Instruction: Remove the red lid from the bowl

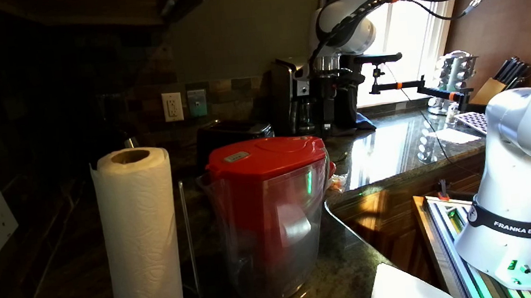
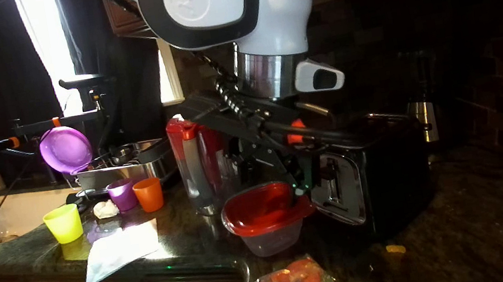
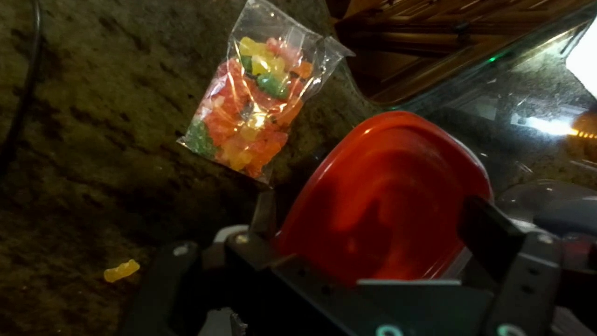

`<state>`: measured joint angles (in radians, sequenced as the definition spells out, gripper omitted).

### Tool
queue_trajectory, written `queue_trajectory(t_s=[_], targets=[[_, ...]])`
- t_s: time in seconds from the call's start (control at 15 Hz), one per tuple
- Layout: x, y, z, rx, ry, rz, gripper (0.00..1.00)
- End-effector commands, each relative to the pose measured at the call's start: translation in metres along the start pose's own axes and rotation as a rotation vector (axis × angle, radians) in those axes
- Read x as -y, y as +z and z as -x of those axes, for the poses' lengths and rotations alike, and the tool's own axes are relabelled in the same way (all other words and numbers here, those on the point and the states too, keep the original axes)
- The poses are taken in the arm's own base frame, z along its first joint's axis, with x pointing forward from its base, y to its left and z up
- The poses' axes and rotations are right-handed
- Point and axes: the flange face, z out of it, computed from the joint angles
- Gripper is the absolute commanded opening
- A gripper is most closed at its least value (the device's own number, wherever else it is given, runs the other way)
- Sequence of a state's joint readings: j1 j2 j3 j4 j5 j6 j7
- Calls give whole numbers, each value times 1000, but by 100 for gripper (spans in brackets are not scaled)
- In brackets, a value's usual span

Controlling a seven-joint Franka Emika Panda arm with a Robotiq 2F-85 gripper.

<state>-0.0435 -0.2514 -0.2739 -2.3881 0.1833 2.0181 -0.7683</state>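
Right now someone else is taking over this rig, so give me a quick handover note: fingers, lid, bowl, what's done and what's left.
Fingers: open, spread across the red lid, gripping nothing; whether they touch it can't be told.
Red lid: on the clear plastic bowl, which stands on the countertop beside the black toaster.
Done: fingers positioned at the lid.
Left: grip the lid and lift it off the bowl.

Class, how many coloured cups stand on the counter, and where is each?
3. In an exterior view, left to right: the yellow cup, near the sink; the purple cup; and the orange cup, close beside the purple one. The pitcher may hide others.
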Motion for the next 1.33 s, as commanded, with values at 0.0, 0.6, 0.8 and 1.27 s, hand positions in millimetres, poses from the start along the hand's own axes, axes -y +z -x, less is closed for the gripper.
queue_trajectory(t_s=[0.0,0.6,0.8,1.27], targets=[[-16,20,-8,-34,-21,-7,100],[-35,43,-23,-95,-31,-70,100],[-42,46,-28,-118,-14,-91,100],[-52,54,-36,-122,14,-117,100]])
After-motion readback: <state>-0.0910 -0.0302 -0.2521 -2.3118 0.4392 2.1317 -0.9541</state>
